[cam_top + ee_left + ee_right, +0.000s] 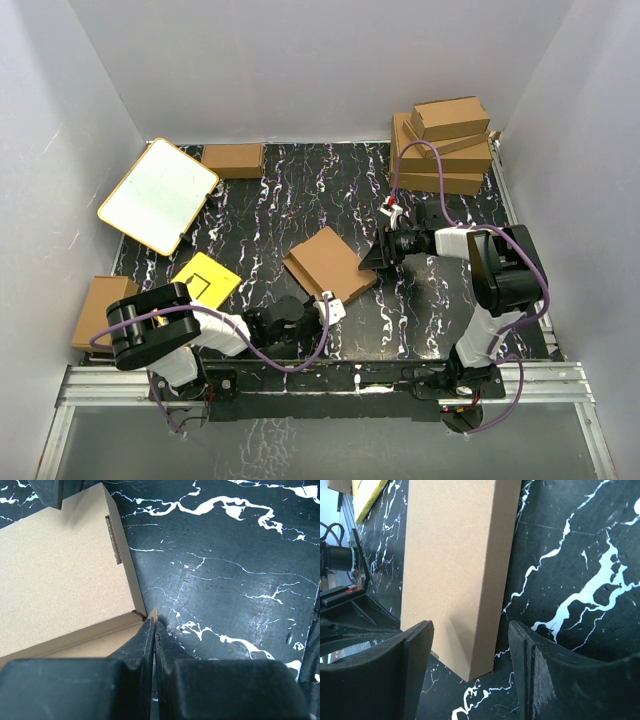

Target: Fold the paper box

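Paper box (330, 265): a thin rectangular mailer of plain brown corrugated cardboard, its front flap still open, lying flat near the middle of the black, white-veined table (300, 190), turned at an angle to the table's edges. Its top face is smooth and unprinted. The left wrist view shows a narrow slot (114, 540) cut near one short edge, with the fluted core exposed in the cut, and a seam where a side panel meets the lid at the near corner. In the right wrist view the box presents a tall plain side wall with crisp folded edges, ending in a square corner resting on the table. The left gripper (154, 627) has its jaws pressed together, the tips touching the small cardboard point at the box's near corner; whether that point is caught between them cannot be told. The right gripper (470, 625) has its jaws spread apart, one on each side of the box's far-right corner, neither touching the cardboard. Also on the table: a stack of similar brown boxes (445, 145) at the far right corner, a single brown box (232, 160) at the far edge, a white board with an orange rim (158, 195) propped at the left, and a yellow card (205, 280) near the left arm.
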### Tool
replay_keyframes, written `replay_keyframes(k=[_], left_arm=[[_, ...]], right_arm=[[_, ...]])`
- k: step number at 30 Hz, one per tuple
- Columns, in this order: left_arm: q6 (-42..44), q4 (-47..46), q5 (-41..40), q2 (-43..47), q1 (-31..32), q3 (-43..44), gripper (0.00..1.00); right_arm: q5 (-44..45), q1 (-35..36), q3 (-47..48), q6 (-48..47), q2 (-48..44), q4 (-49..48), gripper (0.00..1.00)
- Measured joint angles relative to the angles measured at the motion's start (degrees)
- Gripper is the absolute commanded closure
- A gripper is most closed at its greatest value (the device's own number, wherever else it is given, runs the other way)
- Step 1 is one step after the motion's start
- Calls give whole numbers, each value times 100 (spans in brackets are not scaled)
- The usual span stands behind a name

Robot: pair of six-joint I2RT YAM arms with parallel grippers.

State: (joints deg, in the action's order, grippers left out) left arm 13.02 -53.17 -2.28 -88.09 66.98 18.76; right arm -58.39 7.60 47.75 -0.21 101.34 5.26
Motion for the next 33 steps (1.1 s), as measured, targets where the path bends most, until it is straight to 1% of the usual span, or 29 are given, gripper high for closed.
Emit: replay_keyframes(k=[5,12,18,33], left_arm=[[-48,2,-28,0,0,0,100],[-245,-2,-146,2,-2,0,100],[-361,0,-203,31,-13,-2,100],[-756,0,-299,87,-120,-26,100]], right_arm=[[59,0,-24,90,79,-17,40],[170,0,-28,181,92,-39,43],[236,-7,-28,186,105,-42,48],[323,-11,-28,190,122,-37,51]])
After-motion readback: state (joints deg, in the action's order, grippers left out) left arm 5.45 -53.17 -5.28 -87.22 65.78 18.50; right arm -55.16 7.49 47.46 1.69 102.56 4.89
